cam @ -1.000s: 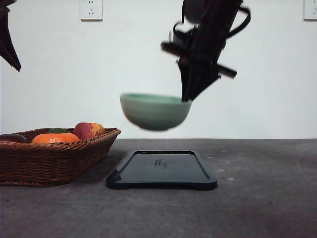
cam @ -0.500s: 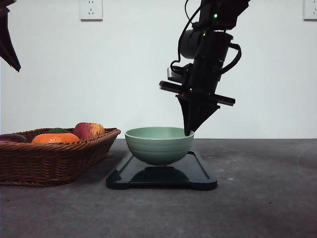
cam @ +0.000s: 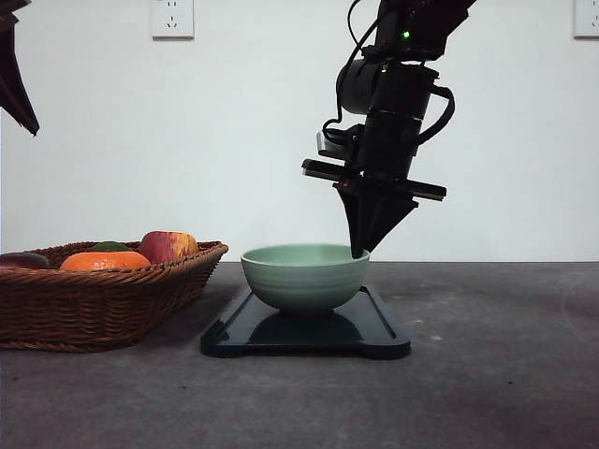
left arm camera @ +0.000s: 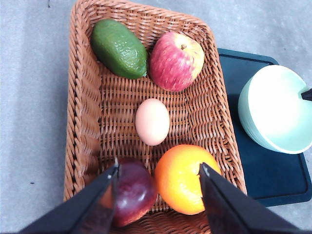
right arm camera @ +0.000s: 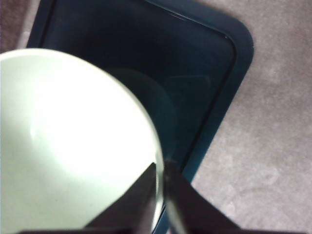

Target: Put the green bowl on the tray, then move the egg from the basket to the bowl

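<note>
Sage-green ridged bowl [cam: 305, 277]; navy-black tray [cam: 379, 335]; brown woven basket [cam: 103, 304]; pale peach egg [left arm camera: 152, 121]; orange [left arm camera: 186, 179]; green avocado [left arm camera: 119, 48].

Egg [left arm camera: 152, 121] is lying mid-basket [left arm camera: 83, 122] with bare wicker around it; apple [left arm camera: 176, 61] and avocado [left arm camera: 119, 48] are crowding one end, orange [left arm camera: 186, 179] and plum [left arm camera: 132, 191] the other. Right gripper [cam: 358, 253] is blocking the green bowl's [cam: 304, 276] right rim; the rest of the mouth is standing open from above.

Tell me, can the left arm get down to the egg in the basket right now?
Probably yes. The left claw hangs open above the basket, and the egg lies bare in the middle. The plum, orange and apple sit close, so room is tight.
</note>
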{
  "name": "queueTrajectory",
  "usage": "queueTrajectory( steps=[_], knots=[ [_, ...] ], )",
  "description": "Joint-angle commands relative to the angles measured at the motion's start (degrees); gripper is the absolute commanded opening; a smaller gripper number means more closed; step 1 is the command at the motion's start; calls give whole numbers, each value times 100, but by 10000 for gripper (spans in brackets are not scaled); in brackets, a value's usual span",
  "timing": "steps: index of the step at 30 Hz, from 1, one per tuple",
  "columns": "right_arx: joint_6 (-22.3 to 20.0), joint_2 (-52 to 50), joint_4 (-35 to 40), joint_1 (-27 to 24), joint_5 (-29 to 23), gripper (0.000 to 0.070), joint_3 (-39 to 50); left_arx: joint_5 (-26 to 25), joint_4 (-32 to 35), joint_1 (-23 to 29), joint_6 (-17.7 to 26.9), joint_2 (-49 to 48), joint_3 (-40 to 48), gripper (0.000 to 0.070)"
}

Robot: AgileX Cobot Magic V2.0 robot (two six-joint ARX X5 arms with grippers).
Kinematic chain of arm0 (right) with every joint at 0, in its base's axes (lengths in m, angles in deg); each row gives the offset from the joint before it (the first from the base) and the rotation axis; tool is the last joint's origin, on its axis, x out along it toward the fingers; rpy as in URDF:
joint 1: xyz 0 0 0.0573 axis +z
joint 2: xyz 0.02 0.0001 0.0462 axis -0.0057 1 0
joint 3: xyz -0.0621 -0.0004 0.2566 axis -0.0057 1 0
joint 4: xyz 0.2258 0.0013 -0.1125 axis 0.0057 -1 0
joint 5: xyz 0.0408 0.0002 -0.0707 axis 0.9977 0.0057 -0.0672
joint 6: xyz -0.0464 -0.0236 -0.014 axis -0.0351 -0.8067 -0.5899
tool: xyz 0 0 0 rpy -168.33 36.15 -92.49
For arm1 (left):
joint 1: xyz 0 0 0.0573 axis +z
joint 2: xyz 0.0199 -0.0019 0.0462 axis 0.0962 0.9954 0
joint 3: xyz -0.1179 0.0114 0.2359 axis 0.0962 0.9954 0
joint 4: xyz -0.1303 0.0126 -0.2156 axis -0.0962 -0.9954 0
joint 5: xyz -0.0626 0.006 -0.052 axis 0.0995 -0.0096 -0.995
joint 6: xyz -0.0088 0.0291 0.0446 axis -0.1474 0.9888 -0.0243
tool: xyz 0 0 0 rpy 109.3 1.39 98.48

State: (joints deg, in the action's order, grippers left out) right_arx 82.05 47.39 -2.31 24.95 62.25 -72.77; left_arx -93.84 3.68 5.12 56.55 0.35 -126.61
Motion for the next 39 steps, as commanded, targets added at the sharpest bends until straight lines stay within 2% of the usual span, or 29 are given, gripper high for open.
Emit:
queueTrajectory(
  steps=[1,3,8,11,16,21,25,34,39],
  knots=[
    [93,142,11,24,64,158,-168,-20,38,-4,-7,31,-136,310],
    [139,142,15,24,198,185,-168,-20,38,-4,-7,32,-136,311],
    [166,124,-55,26,521,188,-227,-20,35,-4,-7,33,-136,311],
    [148,68,-403,12,264,188,-441,-20,37,-4,-7,33,-136,311],
    [-166,-226,-948,-4,-384,187,-719,-20,42,-4,-4,32,-136,311],
    [-172,-667,-1007,-2,-311,187,-541,-15,56,-4,17,33,-136,311],
    [-172,-1359,-411,-3,-126,187,281,-15,58,-4,17,33,-136,311],
    [-168,-3559,1581,-13,-33,187,3208,-15,58,-4,18,33,-135,311],
    [-190,-4653,2124,-13,61,187,4500,-16,42,-7,16,33,-136,311]
  ],
)
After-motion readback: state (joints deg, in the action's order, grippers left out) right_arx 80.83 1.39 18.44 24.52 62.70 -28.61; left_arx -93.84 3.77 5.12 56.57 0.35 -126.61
